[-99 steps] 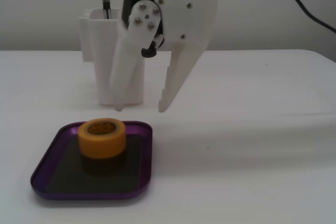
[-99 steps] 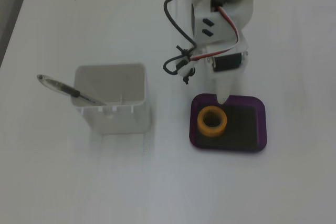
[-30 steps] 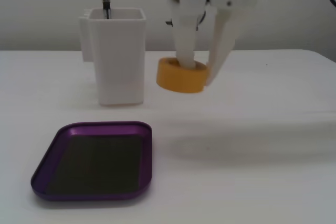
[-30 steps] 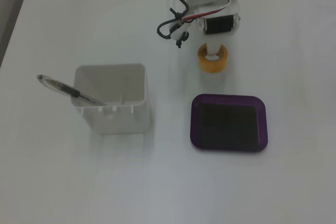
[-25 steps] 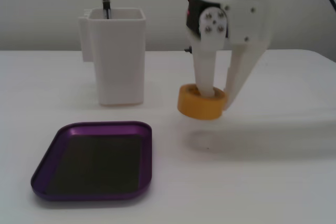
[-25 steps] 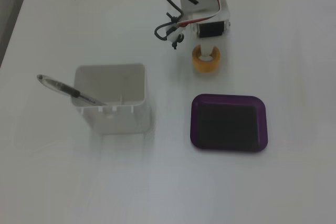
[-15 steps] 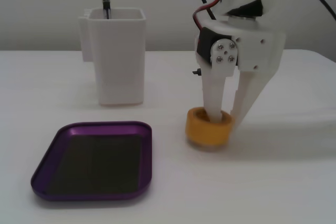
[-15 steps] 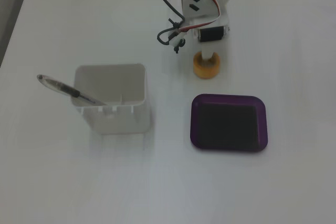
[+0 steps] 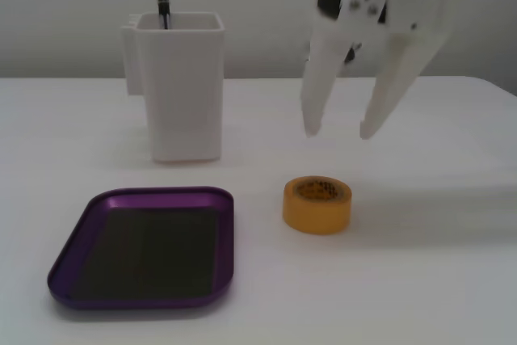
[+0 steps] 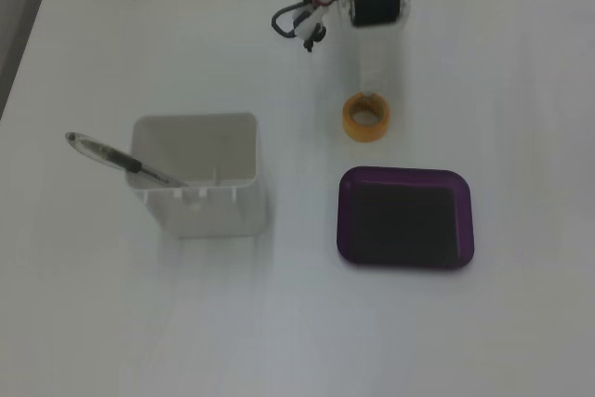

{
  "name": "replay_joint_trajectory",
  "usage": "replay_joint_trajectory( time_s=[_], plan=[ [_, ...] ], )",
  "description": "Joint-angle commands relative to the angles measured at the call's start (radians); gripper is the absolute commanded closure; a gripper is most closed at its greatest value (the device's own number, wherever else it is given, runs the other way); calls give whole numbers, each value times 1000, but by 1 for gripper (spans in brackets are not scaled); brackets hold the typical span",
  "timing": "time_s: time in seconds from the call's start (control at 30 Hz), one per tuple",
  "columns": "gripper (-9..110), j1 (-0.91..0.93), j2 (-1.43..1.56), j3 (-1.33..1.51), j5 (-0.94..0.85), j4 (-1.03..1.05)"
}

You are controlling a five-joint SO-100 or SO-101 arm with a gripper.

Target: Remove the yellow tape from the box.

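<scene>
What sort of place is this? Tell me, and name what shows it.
Probably a desk or hobby bench for robot trials: a plain white table, a white container holding a pen, and a purple tray beside a yellow tape roll.

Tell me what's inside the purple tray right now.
Nothing: the purple tray shows only its dark bare bottom. The yellow tape sits on the table beside it, below the open gripper.
</scene>
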Motion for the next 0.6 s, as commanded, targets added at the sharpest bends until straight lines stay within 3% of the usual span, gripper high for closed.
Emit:
replay_joint_trajectory(
  time_s=[0.0, 0.2, 0.57],
  plan=[
    [87, 0, 233, -41, -6, 55],
    [87, 2, 586, 121, 6, 71],
    [87, 2, 1224, 758, 8, 43]
  ],
)
